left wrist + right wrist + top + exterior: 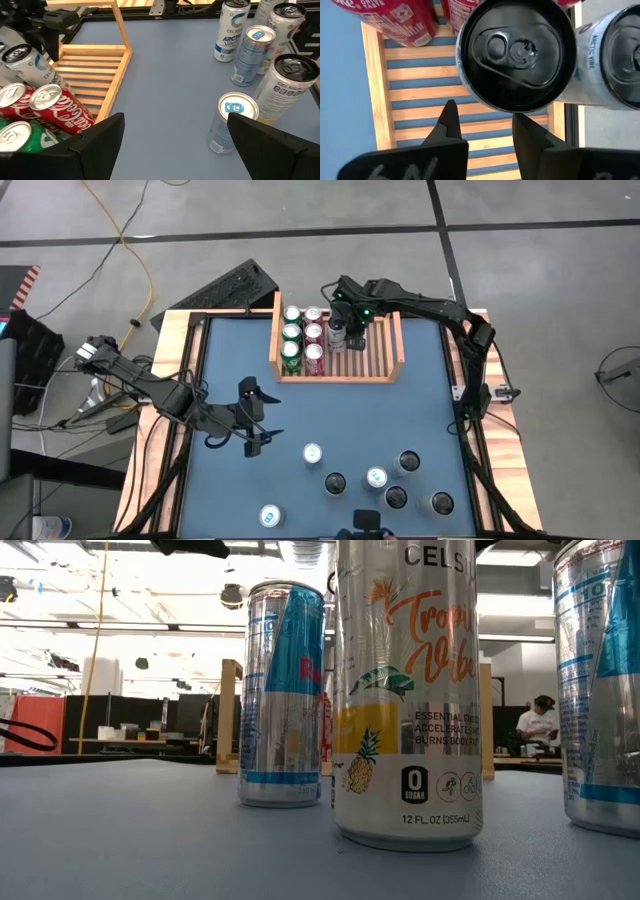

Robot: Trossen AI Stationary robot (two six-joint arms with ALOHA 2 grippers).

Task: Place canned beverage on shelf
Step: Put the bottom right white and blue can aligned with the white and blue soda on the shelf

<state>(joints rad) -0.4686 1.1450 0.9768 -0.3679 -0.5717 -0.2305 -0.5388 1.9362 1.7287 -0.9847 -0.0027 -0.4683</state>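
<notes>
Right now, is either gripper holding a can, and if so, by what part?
Neither holds anything. The right gripper hangs over the shelf behind a black-topped can, fingers clear of it. The left gripper is open over the table.

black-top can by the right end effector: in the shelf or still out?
In. The black-top can stands upright over the shelf slats, beside the red cans; right end effector just behind it.
</notes>
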